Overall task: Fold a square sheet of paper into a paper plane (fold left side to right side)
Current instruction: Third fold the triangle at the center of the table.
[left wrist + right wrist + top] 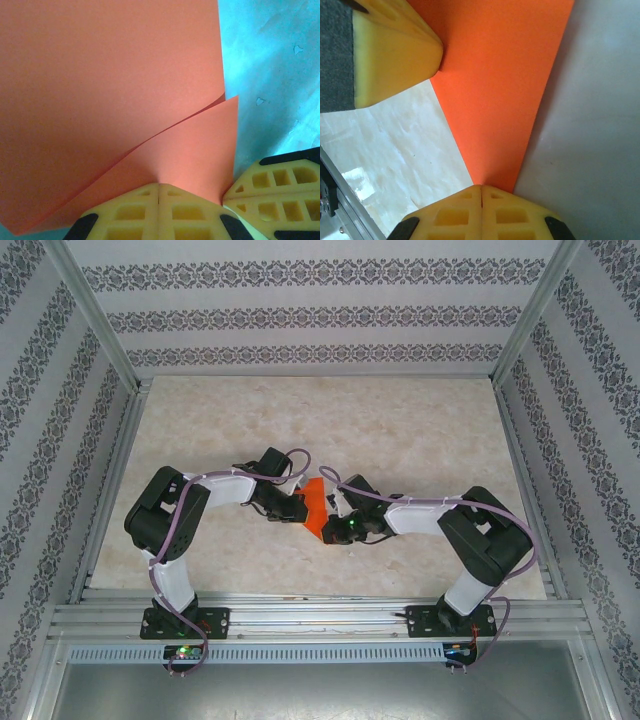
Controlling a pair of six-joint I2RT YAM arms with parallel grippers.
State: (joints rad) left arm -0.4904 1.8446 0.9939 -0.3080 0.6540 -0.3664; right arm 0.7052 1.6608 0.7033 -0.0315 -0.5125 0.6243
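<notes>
**Orange paper pinched between two robot grippers**

Orange and thin, the square sheet of paper [313, 508] sits at the middle of the pale marble-look tabletop [330, 420], a little toward the near side, between the two arms, which reach in from left and right. The left gripper [159, 187] is closed, its yellow fingers pressed flat together on one edge of the sheet. The right gripper [481, 189] is closed in the same way on the paper, just beside the left one.

In the left wrist view the paper is not a single flat layer. A flap curves over the sheet beneath it, open at the right and narrowing to the left, so a fold looks begun but not pressed flat. No dart shape is visible yet.

The two close grips probably keep the flimsy sheet from drooping or sliding, so one side can be carried across to meet the other. Whether the paper touches the tabletop cannot be told.
</notes>
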